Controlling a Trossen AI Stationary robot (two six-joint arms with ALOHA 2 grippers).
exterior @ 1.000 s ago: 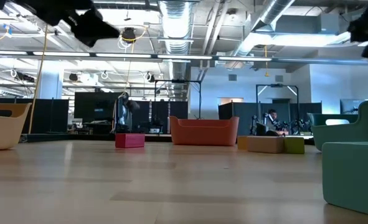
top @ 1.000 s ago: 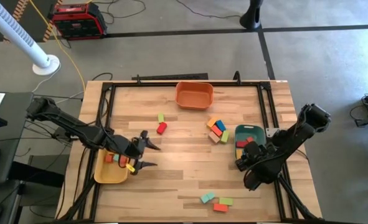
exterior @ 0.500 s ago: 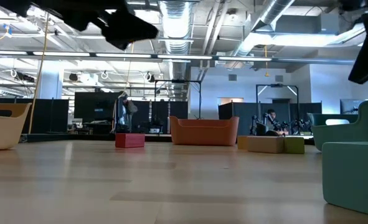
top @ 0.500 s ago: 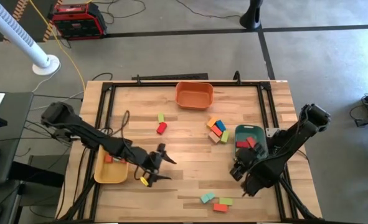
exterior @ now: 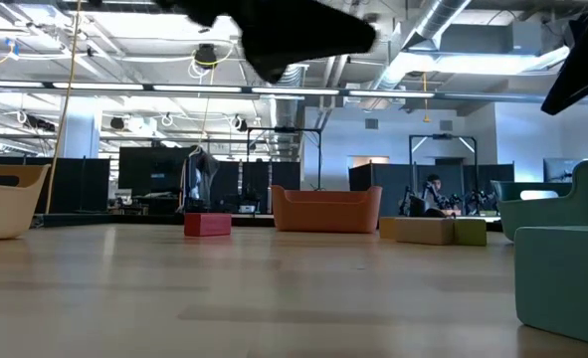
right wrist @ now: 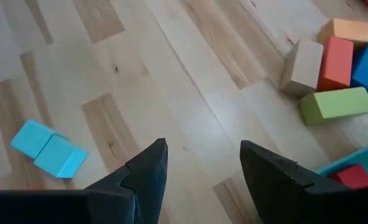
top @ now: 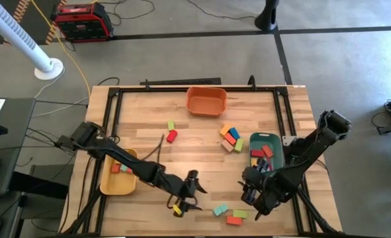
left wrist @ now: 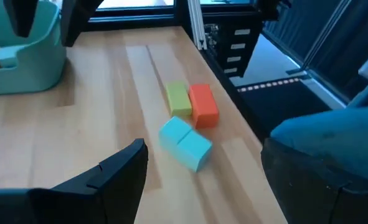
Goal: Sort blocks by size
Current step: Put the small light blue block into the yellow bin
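Observation:
My left gripper point(top: 194, 193) hangs open and empty above the table's near middle. Past its fingers, the left wrist view point(left wrist: 203, 152) shows two light blue blocks point(left wrist: 185, 143), a green block point(left wrist: 179, 99) and an orange-red block point(left wrist: 202, 106) lying flat by the near edge. My right gripper point(top: 249, 192) is open and empty, just right of the left one. Its wrist view point(right wrist: 203, 152) shows the same two blue blocks point(right wrist: 48, 148) and a cluster of blocks point(right wrist: 333, 68). A yellow-green block point(top: 171, 124) and a red block point(top: 172, 135) lie at mid-table.
An orange tray point(top: 206, 100) stands at the far edge. A green tray point(top: 264, 140) at the right and a yellow tray point(top: 116, 182) at the left each hold a few blocks. The block cluster point(top: 230, 137) lies left of the green tray. Bare wood lies between the two arms.
My left gripper has gone from beside the yellow tray toward the table's right and near edges, up to the four blocks by the near edge, staying open. My right gripper has gone from the green tray toward the near edge and a little left.

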